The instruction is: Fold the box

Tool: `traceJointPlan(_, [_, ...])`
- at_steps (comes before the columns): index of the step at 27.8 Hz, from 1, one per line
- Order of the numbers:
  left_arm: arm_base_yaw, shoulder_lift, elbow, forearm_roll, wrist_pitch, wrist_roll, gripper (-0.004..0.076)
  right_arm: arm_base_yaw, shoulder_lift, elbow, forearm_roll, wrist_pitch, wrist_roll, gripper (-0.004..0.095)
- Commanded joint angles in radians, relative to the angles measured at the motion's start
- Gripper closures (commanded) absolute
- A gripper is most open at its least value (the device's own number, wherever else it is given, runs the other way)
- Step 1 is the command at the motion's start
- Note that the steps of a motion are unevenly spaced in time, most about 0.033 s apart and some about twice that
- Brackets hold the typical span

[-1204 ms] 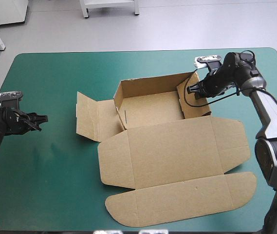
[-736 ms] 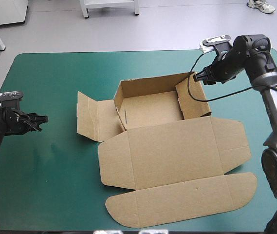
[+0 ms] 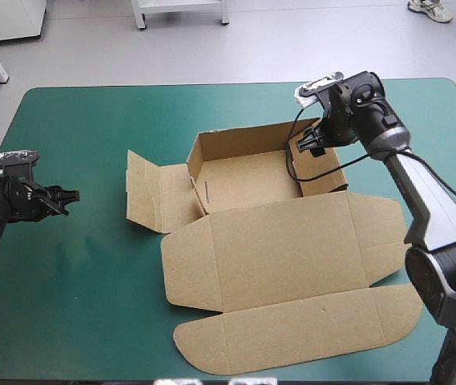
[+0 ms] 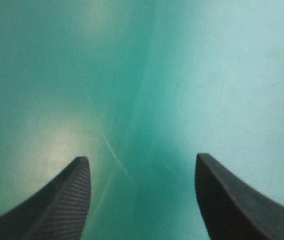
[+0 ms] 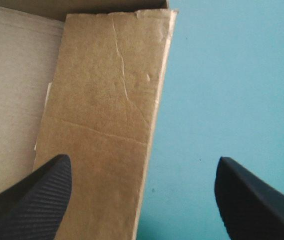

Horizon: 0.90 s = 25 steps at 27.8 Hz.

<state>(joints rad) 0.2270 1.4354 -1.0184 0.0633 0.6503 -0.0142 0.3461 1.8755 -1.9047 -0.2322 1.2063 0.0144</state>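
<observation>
One box [image 3: 280,241], mid-table on the teal-green cover [image 3: 91,305]. Its lid is flat toward the near edge, back & right walls are up, left flaps are folded out but tilt up. Two grippers. Right gripper [image 3: 311,144] hangs over the right wall [image 5: 102,125], fingers spread & empty. The wall runs lengthwise ahead between them, closer to the finger on the box's inside; the other finger is over bare cover. Left gripper [image 3: 66,198] is spread too, nothing in it, well apart near the table's left edge. Right arm's far nearer, so I'd say the next move on that wall is its job.
</observation>
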Motion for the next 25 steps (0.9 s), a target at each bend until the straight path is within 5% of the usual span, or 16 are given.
traceJointPlan(1, [0.001, -0.040, -0.027, -0.004, -0.029, -0.002, 0.0286, -0.034, 0.019, -0.020, -0.007, -0.049, 0.025, 0.0156])
traceJointPlan(7, [0.001, -0.040, -0.027, -0.005, -0.026, 0.001, 0.0286, -0.102, 0.085, -0.020, 0.210, -0.084, -0.043, 0.0203])
traceJointPlan(12, [0.001, -0.040, -0.027, -0.005, -0.024, 0.001, 0.0286, -0.111, 0.113, -0.020, 0.232, -0.103, -0.070, 0.0365])
traceJointPlan(15, [0.001, -0.040, -0.027, -0.005, -0.024, 0.001, 0.0286, -0.111, 0.132, -0.020, 0.257, -0.101, -0.095, 0.0542])
traceJointPlan(19, [0.001, -0.040, -0.027, -0.005, -0.022, 0.003, 0.0286, -0.111, 0.141, -0.020, 0.232, -0.089, -0.095, 0.0910])
traceJointPlan(25, [0.001, -0.040, -0.027, -0.005, -0.022, 0.005, 0.0286, -0.120, 0.126, -0.020, 0.225, -0.118, -0.089, 0.0921])
